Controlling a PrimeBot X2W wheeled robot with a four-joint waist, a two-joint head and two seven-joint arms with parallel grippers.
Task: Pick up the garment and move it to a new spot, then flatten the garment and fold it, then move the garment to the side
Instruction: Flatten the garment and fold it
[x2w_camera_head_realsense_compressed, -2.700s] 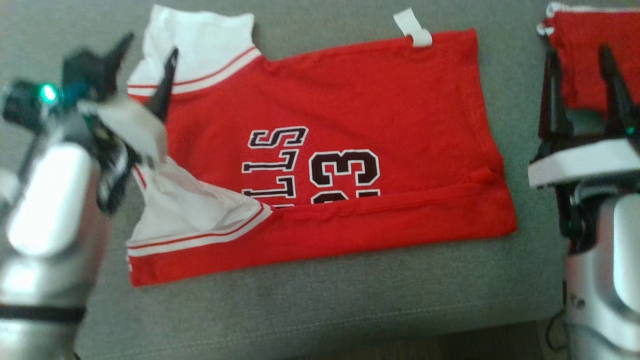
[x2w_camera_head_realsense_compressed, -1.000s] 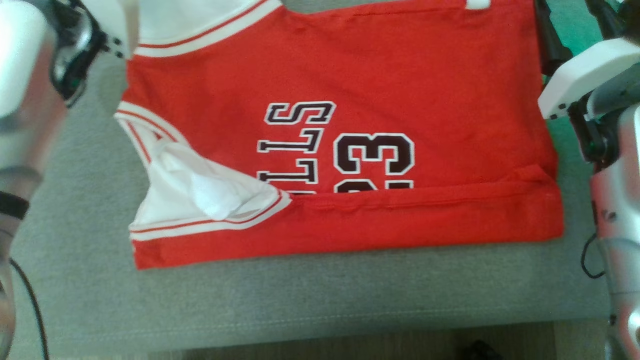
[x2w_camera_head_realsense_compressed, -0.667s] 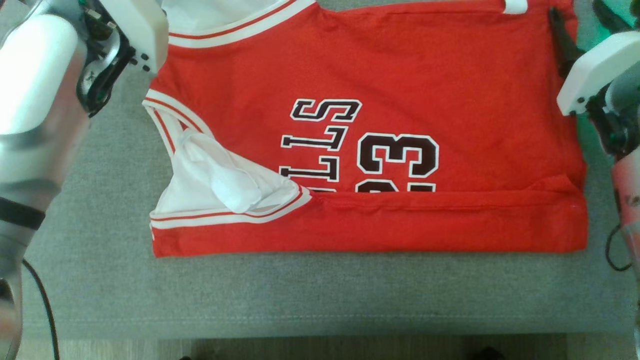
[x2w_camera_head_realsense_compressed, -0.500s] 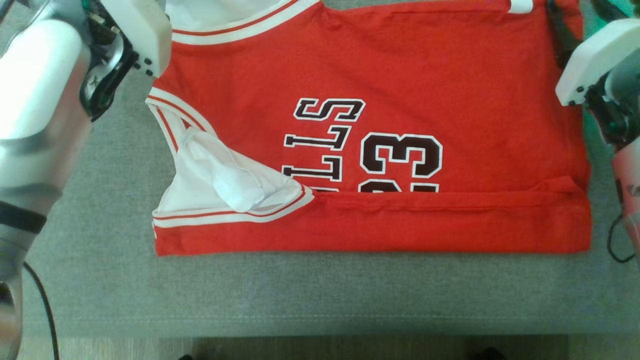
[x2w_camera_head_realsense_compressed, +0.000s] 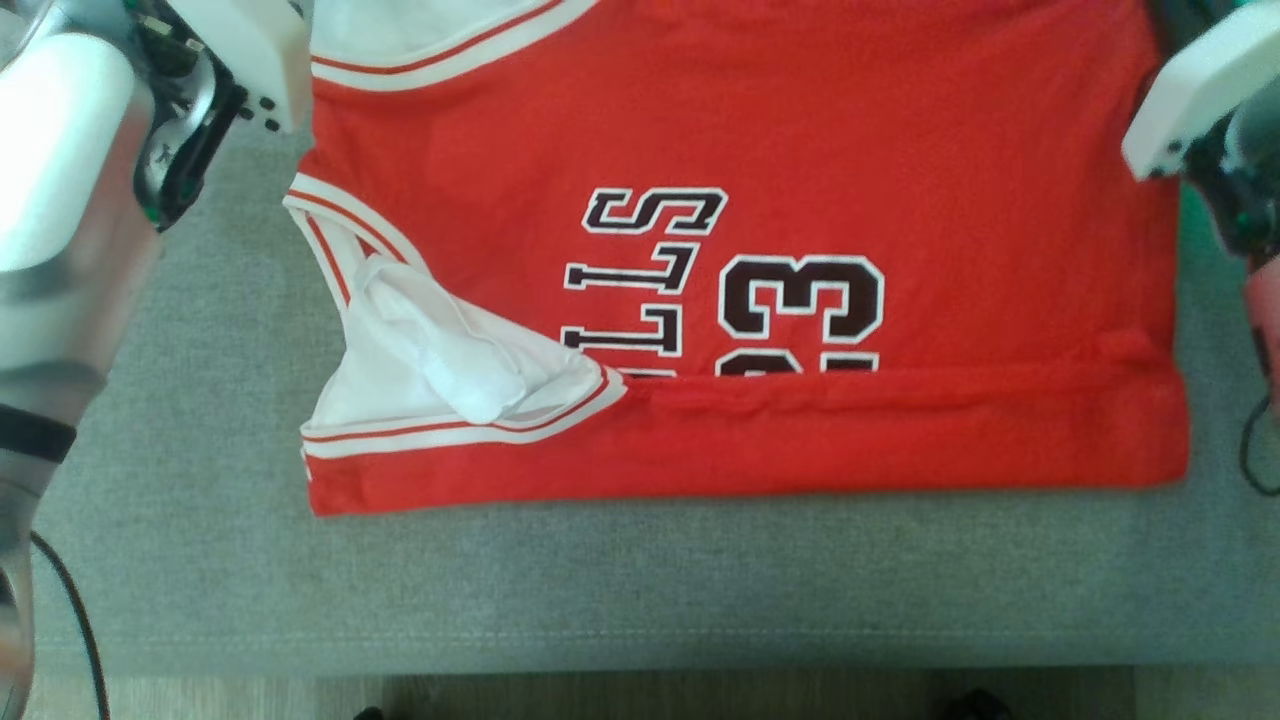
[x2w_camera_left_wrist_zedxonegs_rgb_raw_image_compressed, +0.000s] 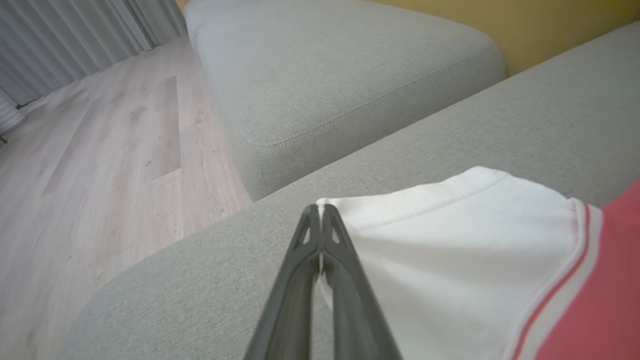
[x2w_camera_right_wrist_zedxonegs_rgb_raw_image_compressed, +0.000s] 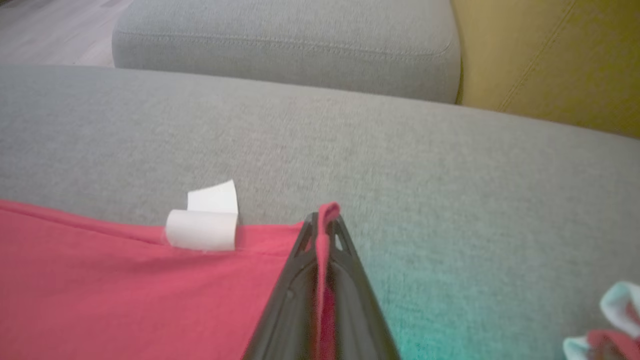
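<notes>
In the head view, one red garment (x2w_camera_head_realsense_compressed: 800, 130) lay spread on a grey cushion (x2w_camera_head_realsense_compressed: 600, 590), between the two arms. Its black, white-edged print ran sideways: three letters, "L", "L" and "S", could be read, and beside them one whole "3". A further letter and digit were half hidden under the folded hem. The left arm (x2w_camera_head_realsense_compressed: 60, 180), silver with a white wrist block, reached in at the garment's white-trimmed shoulder corner. The right arm (x2w_camera_head_realsense_compressed: 1190, 90) reached in at the opposite far corner.

In the left wrist view, the left gripper (x2w_camera_left_wrist_zedxonegs_rgb_raw_image_compressed: 320, 210) had its two dark fingers pressed together on the corner of the garment's white panel, with white cloth showing between them. The rest of the panel spread to the right of the fingers. Beyond the tips stood a second grey cushion (x2w_camera_left_wrist_zedxonegs_rgb_raw_image_compressed: 340, 70), and to their left lay pale wooden floor (x2w_camera_left_wrist_zedxonegs_rgb_raw_image_compressed: 100, 150).

In the right wrist view, the right gripper (x2w_camera_right_wrist_zedxonegs_rgb_raw_image_compressed: 325, 215) was clamped on the garment's red edge, a strip of red cloth standing up between its two fingers and poking past the tips. One curled white label (x2w_camera_right_wrist_zedxonegs_rgb_raw_image_compressed: 202, 227) sat just left of the fingers. One small red-and-white bundle (x2w_camera_right_wrist_zedxonegs_rgb_raw_image_compressed: 600, 335) lay well to their right.
</notes>
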